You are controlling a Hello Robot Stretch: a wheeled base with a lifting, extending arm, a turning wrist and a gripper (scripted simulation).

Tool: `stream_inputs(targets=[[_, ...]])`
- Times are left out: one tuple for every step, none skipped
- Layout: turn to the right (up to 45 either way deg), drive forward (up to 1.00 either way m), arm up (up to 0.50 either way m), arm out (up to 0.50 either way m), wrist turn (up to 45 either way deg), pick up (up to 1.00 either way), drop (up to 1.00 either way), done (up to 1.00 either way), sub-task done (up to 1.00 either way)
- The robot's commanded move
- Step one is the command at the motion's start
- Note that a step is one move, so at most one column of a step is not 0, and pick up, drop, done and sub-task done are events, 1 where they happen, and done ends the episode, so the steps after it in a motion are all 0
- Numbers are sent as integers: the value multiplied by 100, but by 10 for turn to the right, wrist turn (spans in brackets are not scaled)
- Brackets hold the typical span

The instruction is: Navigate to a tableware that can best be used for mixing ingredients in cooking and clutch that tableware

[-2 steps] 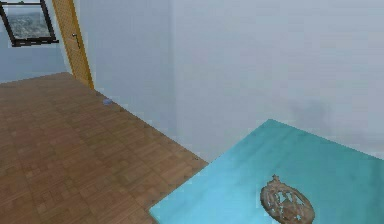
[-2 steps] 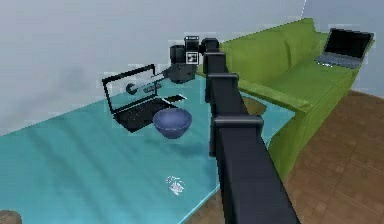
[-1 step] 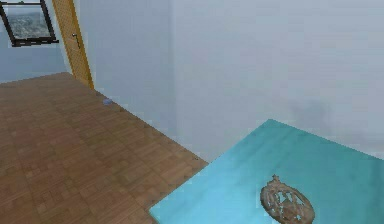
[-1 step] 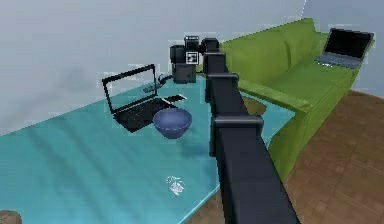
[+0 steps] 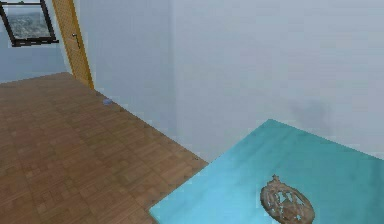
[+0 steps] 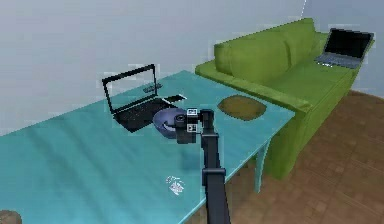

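Note:
A round blue-grey bowl-like dish (image 6: 163, 122) lies on the teal table (image 6: 80, 160), just in front of an open black laptop (image 6: 130, 95). My arm (image 6: 212, 170) rises from the bottom edge over the tabletop. The gripper (image 6: 178, 130) is at that dish, which lies at or behind its far end. I cannot tell whether it holds anything, or whether it touches the dish. In the forward view the table's corner (image 5: 250, 170) carries a brown round openwork object (image 5: 287, 200).
A flat brown round thing (image 6: 240, 107) lies near the table's far corner. A small dark item (image 6: 175, 98) and a small white item (image 6: 175, 185) also lie on the table. A green sofa (image 6: 290, 70) holds a second laptop (image 6: 345, 48). Wooden floor (image 5: 80, 150) leads to an orange door frame (image 5: 72, 40).

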Motion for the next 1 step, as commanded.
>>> stream_inputs(targets=[[0, 0, 0, 0, 0, 100, 0, 0, 0]])
